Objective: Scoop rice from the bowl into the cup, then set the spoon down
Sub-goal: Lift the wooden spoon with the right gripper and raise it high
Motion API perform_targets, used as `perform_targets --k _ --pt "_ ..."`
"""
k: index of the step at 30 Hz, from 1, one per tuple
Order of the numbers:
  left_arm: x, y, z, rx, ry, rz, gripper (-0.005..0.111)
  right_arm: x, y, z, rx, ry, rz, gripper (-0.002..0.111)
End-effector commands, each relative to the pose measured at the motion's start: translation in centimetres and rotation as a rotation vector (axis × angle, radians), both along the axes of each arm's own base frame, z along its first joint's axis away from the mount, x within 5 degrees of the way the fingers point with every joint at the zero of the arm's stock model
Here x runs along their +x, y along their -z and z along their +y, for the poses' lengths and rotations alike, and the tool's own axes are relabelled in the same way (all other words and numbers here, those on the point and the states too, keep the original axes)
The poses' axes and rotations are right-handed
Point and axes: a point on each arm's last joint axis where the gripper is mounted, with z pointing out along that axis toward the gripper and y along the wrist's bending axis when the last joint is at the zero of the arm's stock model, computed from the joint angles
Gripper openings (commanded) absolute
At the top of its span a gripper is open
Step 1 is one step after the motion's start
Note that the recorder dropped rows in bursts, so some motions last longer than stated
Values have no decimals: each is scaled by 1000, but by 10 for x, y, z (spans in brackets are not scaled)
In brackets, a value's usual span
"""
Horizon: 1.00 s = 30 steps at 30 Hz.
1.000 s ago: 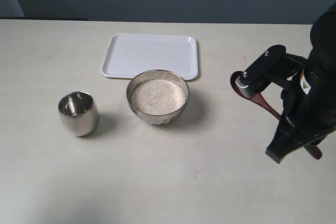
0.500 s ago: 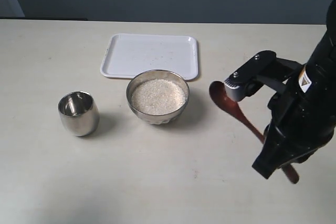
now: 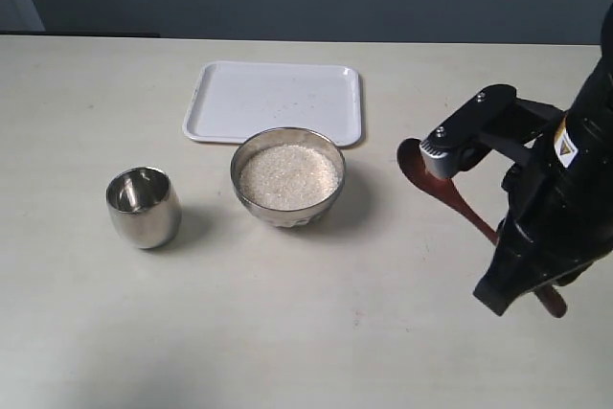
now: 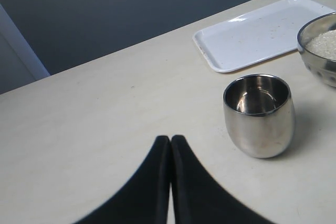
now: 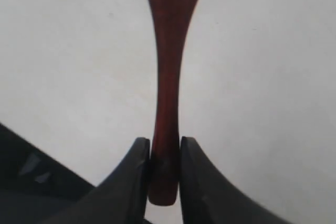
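The steel bowl (image 3: pixel 287 200) stands mid-table, filled with white rice (image 3: pixel 289 175). Left of it is the empty steel cup (image 3: pixel 144 208), seen close in the left wrist view (image 4: pixel 259 116). My right gripper (image 5: pixel 164 145) is shut on the far end of the dark red-brown wooden spoon's handle (image 5: pixel 167 77). In the exterior view the spoon (image 3: pixel 450 193) slants under the right arm (image 3: pixel 551 208), its empty head pointing toward the bowl, a short gap to the bowl's right. My left gripper (image 4: pixel 170 140) is shut on nothing, near the cup, and is out of the exterior view.
A white tray (image 3: pixel 276 101) lies flat just behind the bowl, also showing in the left wrist view (image 4: pixel 262 32). The bowl's rim (image 4: pixel 320 51) shows at that view's edge. Bare tabletop lies in front of the bowl and cup.
The right arm swung the spoon toward the bowl and nearer the table's front, then drew back a little to the right. Bowl, cup and tray have not moved.
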Motion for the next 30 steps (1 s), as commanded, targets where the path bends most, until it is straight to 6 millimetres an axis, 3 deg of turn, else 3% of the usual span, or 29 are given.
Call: perform_targets --k 1,4,9,13,17,21,25,30 --pt "-1 0 -1 -10 10 -7 0 18 10 -5 -169 -63 -80 -1" --pt "-1 0 -1 -10 10 -7 0 37 15 1 -258 -87 -124 -1" --pt "-1 0 -1 -10 10 -7 0 72 0 17 -324 -64 -278 -1" --pt "-1 0 -1 -10 10 -7 0 91 19 39 -418 -40 -351 -1" --pt "-1 0 -1 -10 10 -7 0 87 14 57 -468 -85 -516 -1" --pt "-1 0 -1 -10 10 -7 0 80 -8 76 -442 -53 -817 -1" --pt "-1 0 -1 -10 10 -7 0 79 -22 72 -372 51 -894 -1" --pt "-1 0 -1 -10 10 -7 0 69 -45 65 -157 173 -904 -1"
